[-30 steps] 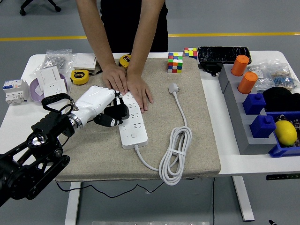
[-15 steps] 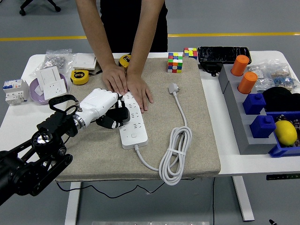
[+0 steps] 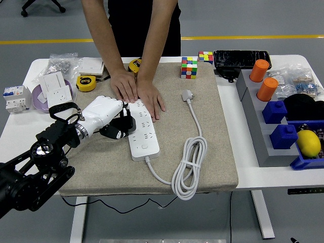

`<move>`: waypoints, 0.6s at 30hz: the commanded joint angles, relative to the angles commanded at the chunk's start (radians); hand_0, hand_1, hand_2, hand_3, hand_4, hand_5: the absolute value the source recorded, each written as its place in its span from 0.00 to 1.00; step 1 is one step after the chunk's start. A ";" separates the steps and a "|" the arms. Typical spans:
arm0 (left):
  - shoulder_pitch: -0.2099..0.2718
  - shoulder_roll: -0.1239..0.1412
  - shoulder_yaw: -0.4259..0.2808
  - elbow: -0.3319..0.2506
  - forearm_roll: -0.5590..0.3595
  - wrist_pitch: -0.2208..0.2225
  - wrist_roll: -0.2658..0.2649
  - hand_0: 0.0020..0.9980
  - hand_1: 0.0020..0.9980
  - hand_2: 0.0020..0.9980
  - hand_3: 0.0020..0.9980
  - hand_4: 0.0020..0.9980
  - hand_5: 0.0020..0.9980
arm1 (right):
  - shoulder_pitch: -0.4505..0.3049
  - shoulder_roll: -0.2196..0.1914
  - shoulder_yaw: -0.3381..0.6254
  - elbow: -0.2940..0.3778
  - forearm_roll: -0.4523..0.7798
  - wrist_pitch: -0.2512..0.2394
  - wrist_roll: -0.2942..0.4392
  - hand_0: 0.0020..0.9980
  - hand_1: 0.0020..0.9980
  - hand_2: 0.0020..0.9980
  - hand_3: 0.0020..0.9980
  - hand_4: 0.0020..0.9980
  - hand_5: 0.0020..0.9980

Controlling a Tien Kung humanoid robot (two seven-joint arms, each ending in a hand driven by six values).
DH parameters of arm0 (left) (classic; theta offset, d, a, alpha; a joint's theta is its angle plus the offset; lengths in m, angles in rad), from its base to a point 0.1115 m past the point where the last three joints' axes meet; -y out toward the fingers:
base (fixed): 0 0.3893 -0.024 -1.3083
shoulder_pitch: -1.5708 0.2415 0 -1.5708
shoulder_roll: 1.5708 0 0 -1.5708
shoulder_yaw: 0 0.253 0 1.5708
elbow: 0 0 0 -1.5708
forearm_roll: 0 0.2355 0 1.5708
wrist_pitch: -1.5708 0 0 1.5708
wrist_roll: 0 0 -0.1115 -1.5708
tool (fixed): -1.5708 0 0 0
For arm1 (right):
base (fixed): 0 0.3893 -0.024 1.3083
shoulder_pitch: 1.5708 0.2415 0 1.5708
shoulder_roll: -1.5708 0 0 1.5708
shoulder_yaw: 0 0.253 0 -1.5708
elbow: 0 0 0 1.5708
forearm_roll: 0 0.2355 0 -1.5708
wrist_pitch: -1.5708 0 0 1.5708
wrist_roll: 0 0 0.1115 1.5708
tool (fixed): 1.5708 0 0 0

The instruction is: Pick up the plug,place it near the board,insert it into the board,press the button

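A white bench (image 3: pixel 20 132) stands on a grey floor crossed by a yellow line (image 3: pixel 243 37); a beige fabric mat (image 3: pixel 217 136) covers the bench's middle. At the far left lie a white breaker unit (image 3: pixel 14 98), a white wall socket on a purple ring (image 3: pixel 54 87), a clear bag of small parts (image 3: pixel 63 63) and two yellow tape measures (image 3: pixel 86 83). On the mat lies a white power strip (image 3: pixel 142 132), its long axis running away from the viewer, its white cable coiled in loops (image 3: pixel 188 169) to the right and ending in a loose white plug (image 3: pixel 188 95). Two colour cubes (image 3: pixel 189 67) sit at the mat's far edge. At the right stand a black case (image 3: pixel 241 58), two orange cylinders (image 3: pixel 262 81), blue blocks (image 3: pixel 278 124) on a grey rack, and a yellow lemon-shaped object (image 3: pixel 308 143).

A person at the far side is cut off above the forearms; both of the person's hands (image 3: pixel 136 91) press flat on the strip's far end, hiding it. Whether the black plug's pins have entered a socket cannot be made out.

The robot's left hand (image 3: pixel 104 115), white with a black arm, has its fingers curled around a black plug (image 3: pixel 120 126), held at the strip's left edge, touching or just over it. The right arm is out of view.
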 joint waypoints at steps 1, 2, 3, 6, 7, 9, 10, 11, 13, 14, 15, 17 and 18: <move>0.000 0.000 0.001 0.000 0.000 -0.001 0.000 0.49 0.50 0.42 0.48 0.54 0.00 | 0.000 0.000 -0.001 0.000 0.001 0.000 0.000 0.87 0.77 0.76 0.80 1.00 0.87; 0.000 0.000 0.003 0.001 0.000 -0.001 0.000 0.49 0.51 0.43 0.48 0.54 0.00 | 0.001 0.000 -0.003 0.000 0.003 0.000 0.001 0.87 0.77 0.76 0.79 1.00 0.87; 0.000 -0.001 0.004 0.002 0.000 -0.001 0.000 0.49 0.51 0.43 0.48 0.54 0.00 | 0.001 0.000 -0.003 0.000 0.004 -0.001 0.001 0.87 0.77 0.76 0.79 1.00 0.87; 0.000 -0.004 0.005 0.005 0.000 0.000 0.001 0.49 0.51 0.43 0.48 0.54 0.00 | 0.001 0.000 -0.004 0.000 0.004 0.000 0.001 0.87 0.77 0.76 0.79 1.00 0.87; 0.000 -0.004 0.005 0.005 0.000 -0.001 0.001 0.49 0.51 0.43 0.48 0.54 0.00 | 0.001 0.000 -0.004 0.000 0.004 0.000 0.001 0.87 0.77 0.76 0.79 1.00 0.87; 0.000 -0.004 0.007 0.006 0.000 -0.002 0.001 0.49 0.51 0.43 0.48 0.54 0.00 | 0.000 0.000 -0.003 0.000 0.002 0.000 0.000 0.87 0.77 0.76 0.79 1.00 0.87; -0.001 -0.004 0.008 0.006 0.000 -0.003 0.002 0.49 0.51 0.43 0.48 0.54 0.00 | 0.000 -0.001 -0.002 0.000 0.001 0.000 0.000 0.87 0.77 0.76 0.79 1.00 0.87; -0.001 -0.004 0.009 0.007 0.000 -0.004 0.002 0.49 0.51 0.43 0.48 0.54 0.00 | 0.000 -0.001 -0.001 0.000 0.001 0.000 0.000 0.87 0.77 0.76 0.79 1.00 0.87; -0.003 -0.005 0.011 0.009 0.000 -0.004 0.002 0.49 0.51 0.43 0.48 0.54 0.00 | 0.000 -0.001 -0.001 0.000 0.001 0.000 0.000 0.87 0.77 0.76 0.79 1.00 0.87; -0.004 -0.005 0.011 0.010 0.000 -0.004 0.002 0.49 0.51 0.43 0.49 0.54 0.00 | 0.000 -0.001 -0.001 0.000 0.002 0.000 0.000 0.87 0.77 0.76 0.79 1.00 0.87; -0.005 -0.006 0.012 0.011 0.000 -0.004 0.002 0.49 0.51 0.43 0.49 0.54 0.00 | 0.000 -0.001 0.000 0.000 0.001 0.000 0.000 0.87 0.77 0.76 0.79 1.00 0.87; -0.007 -0.007 0.014 0.013 0.000 -0.005 0.002 0.49 0.51 0.43 0.49 0.54 0.00 | 0.001 -0.001 0.000 0.000 0.001 0.000 0.000 0.87 0.77 0.76 0.79 1.00 0.87; -0.008 -0.007 0.015 0.014 0.000 -0.005 0.002 0.49 0.51 0.43 0.49 0.54 0.00 | 0.001 -0.001 0.000 0.000 0.001 0.000 0.000 0.87 0.77 0.76 0.79 1.00 0.87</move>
